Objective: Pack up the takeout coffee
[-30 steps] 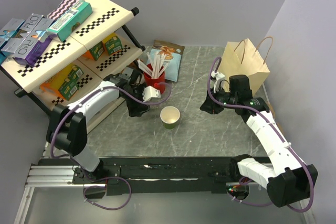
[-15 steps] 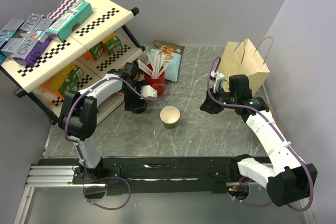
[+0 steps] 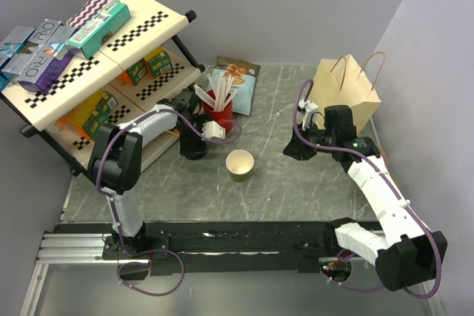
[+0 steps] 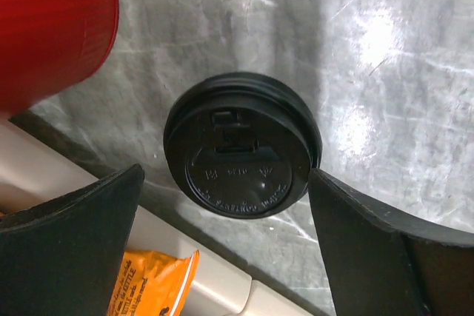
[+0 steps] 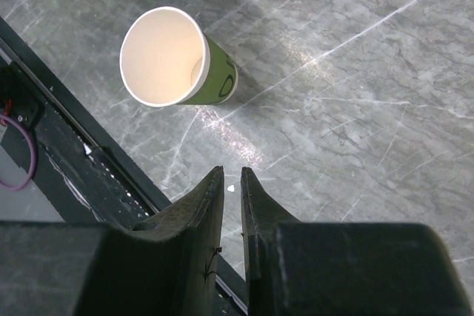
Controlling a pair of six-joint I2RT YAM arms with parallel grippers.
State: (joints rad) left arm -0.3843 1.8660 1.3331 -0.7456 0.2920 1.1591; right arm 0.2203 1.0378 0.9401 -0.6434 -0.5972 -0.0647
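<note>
The takeout coffee stands in two pieces. Its dark-green cup [image 3: 240,165] [image 5: 178,57] sits upright and uncovered mid-table, cream inside. Its round black lid [image 4: 241,144] lies flat on the marble beside the shelf's foot. My left gripper [image 3: 195,147] [image 4: 226,175] hovers just over the lid, jaws wide open, one finger on each side, not touching it. My right gripper [image 3: 290,152] [image 5: 232,172] hangs to the right of the cup, its fingers a narrow slit apart with nothing between them.
A red cup [image 3: 218,112] [image 4: 52,27] with white stirrers stands right behind the lid. A checkered shelf [image 3: 111,57] of snack packs fills the left, an orange packet [image 4: 152,286] on its lowest level. A snack pouch [image 3: 235,79] lies behind. A brown paper bag [image 3: 346,92] stands open at right.
My left arm has folded in toward the shelf while its jaws widened over the lid. The cup and the right arm have not moved.
</note>
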